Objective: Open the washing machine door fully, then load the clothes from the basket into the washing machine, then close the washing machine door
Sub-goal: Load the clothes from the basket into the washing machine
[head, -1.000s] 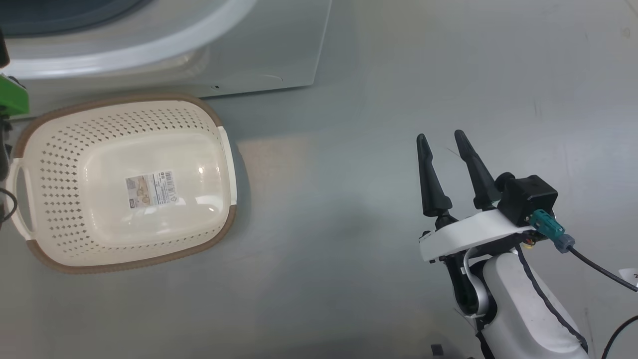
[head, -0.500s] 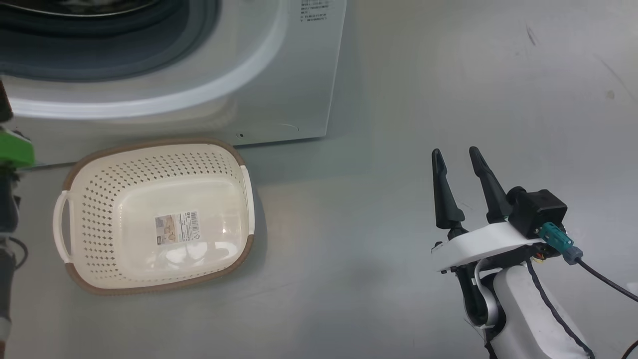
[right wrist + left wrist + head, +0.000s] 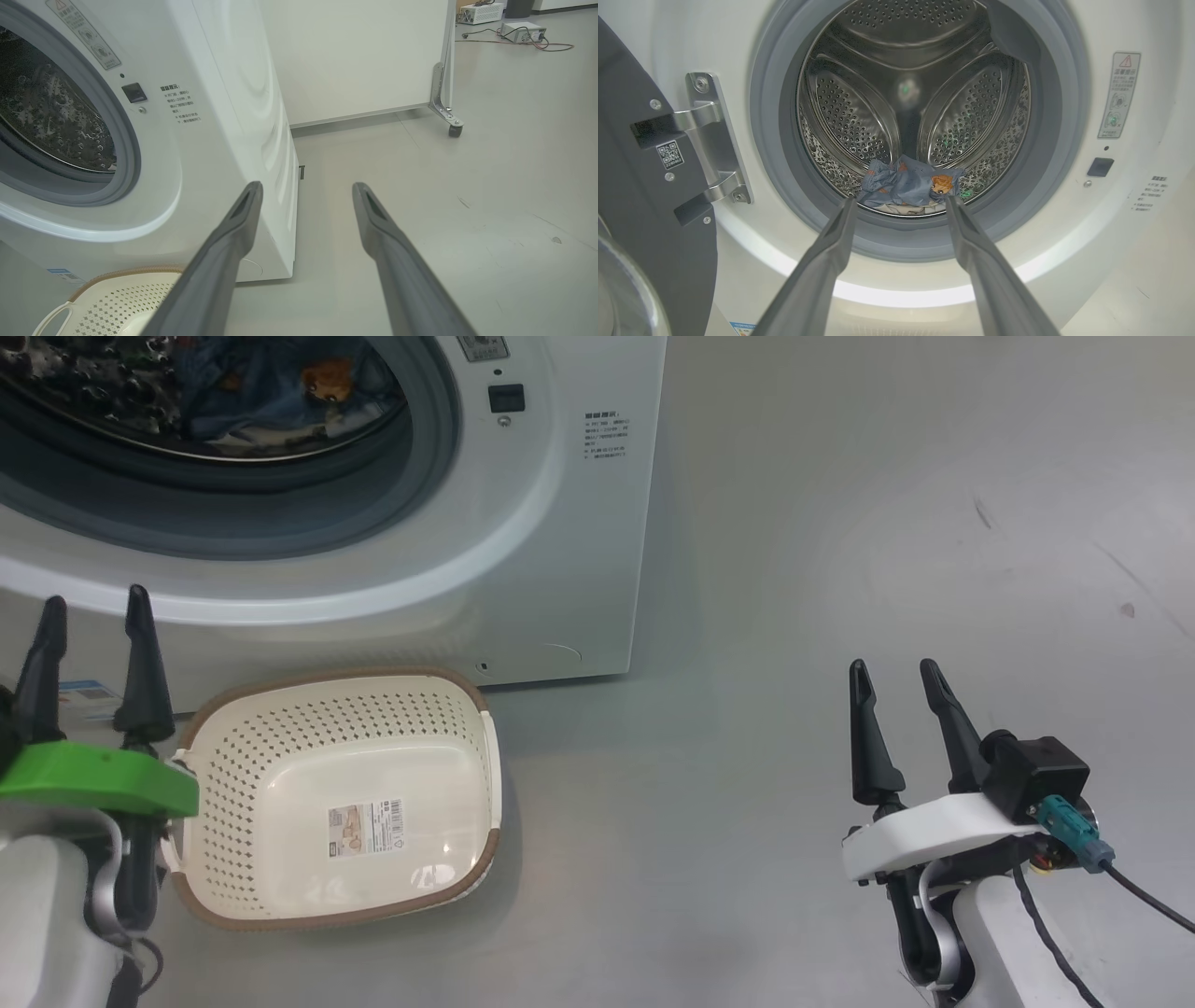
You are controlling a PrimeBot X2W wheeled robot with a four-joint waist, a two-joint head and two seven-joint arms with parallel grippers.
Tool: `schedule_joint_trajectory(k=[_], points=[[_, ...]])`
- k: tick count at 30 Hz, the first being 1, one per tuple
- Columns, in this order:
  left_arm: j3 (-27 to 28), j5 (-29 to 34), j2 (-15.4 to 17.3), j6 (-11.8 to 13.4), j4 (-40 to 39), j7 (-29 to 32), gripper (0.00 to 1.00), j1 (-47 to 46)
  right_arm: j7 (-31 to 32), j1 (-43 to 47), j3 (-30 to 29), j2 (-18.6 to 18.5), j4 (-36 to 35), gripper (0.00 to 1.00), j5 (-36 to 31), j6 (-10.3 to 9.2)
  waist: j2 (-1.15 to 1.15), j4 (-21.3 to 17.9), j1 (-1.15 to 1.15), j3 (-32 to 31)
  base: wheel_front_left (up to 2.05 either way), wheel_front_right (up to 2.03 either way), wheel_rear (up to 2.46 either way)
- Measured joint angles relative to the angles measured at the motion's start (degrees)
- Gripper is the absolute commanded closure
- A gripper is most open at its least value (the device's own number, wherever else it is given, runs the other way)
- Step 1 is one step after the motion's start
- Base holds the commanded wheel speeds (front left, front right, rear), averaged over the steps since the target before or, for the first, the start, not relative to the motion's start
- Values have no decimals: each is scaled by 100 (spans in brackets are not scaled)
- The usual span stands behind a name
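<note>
Both my tools stand open, holding nothing: left gripper (image 3: 91,599) just beside the empty basket (image 3: 373,674), right gripper (image 3: 893,665) over bare floor (image 3: 794,523). The clothes (image 3: 908,186) lie at the front lip of the drum (image 3: 859,116) inside the washing machine (image 3: 579,523) — fabric could catch in the gasket (image 3: 775,154) at closing. The washing machine door (image 3: 640,224) stands open on my left; its rim could strike the left gripper on the swing. Free room lies rightward.

In the left wrist view the mouth of the washing machine (image 3: 1134,224) stands open at centre. The clothes (image 3: 906,184) lie low in the drum (image 3: 859,116), leaving room above them. The washing machine door (image 3: 640,210) hangs swung aside at the left edge on its hinge (image 3: 710,140). In the head view the basket (image 3: 243,756) blocks the lower left, just before the machine, and bare floor (image 3: 794,569) lies open across the right half.
</note>
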Motion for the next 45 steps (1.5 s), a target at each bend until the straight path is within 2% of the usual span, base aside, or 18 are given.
schedule_joint_trajectory(k=[10, 22, 32, 39, 45], points=[[282, 403, -114, 154, -590, 1, 0, 1065, 0, 325, -60, -9, -9, 0, -16, 59, 0, 84, 0, -500, 0, 0, 0], [398, 733, -467, 245, -1147, 1, 0, 2092, 0, 680, -167, -76, -92, 0, -101, 107, 0, 94, 0, -986, 0, 0, 0], [548, 760, -751, 310, -1427, 1, 0, 2614, 0, 1004, -249, -111, -149, 0, -101, 107, 0, 113, 0, -1277, 0, 0, 0], [557, 1101, -694, 334, -1650, 1, 0, 2891, 0, 1095, -246, -115, -236, 0, -129, 151, 0, 102, 0, -1319, 0, 0, 0], [560, 1157, -704, 334, -1759, 1, 0, 3005, 0, 1105, -248, -132, -312, 0, -192, 156, 0, 85, 0, -1336, 0, 0, 0]])
